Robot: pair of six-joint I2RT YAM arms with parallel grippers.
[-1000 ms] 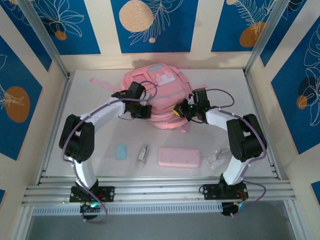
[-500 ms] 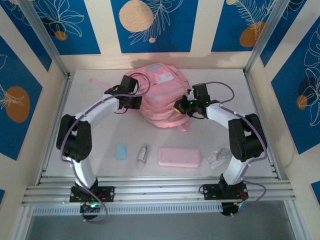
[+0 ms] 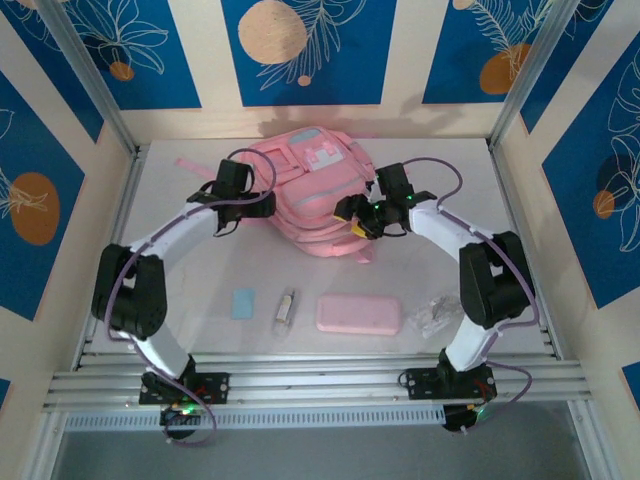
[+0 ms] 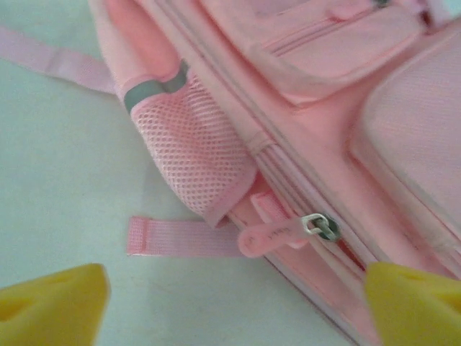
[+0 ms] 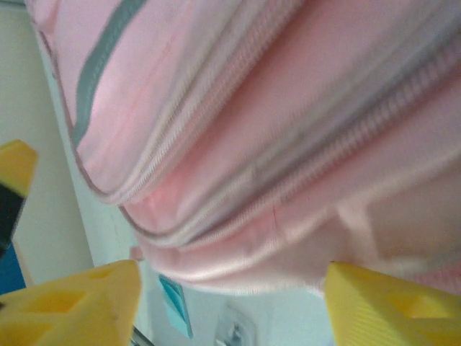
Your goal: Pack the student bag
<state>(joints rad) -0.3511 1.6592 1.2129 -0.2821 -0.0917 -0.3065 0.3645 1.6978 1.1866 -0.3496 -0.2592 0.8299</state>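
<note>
The student bag, a soft pink backpack with blue-grey trim and a white patch, lies at the back middle of the table. My left gripper is at its left side and stands open. In the left wrist view its yellow fingertips sit wide apart over the table, near the mesh side pocket, a pink zip pull and a loose strap end. My right gripper is at the bag's near right edge. It is open too, its yellow fingertips spread either side of the bag's lower seam.
Along the near part of the table lie a small blue flat piece, a small clear-and-silver item, a flat pink pencil case and a crumpled clear plastic item. Walls close the table at left, right and back.
Both grippers were shut at the bag and now stand open. The bag is still in about the same place. The left gripper has moved left, off the bag's side.
</note>
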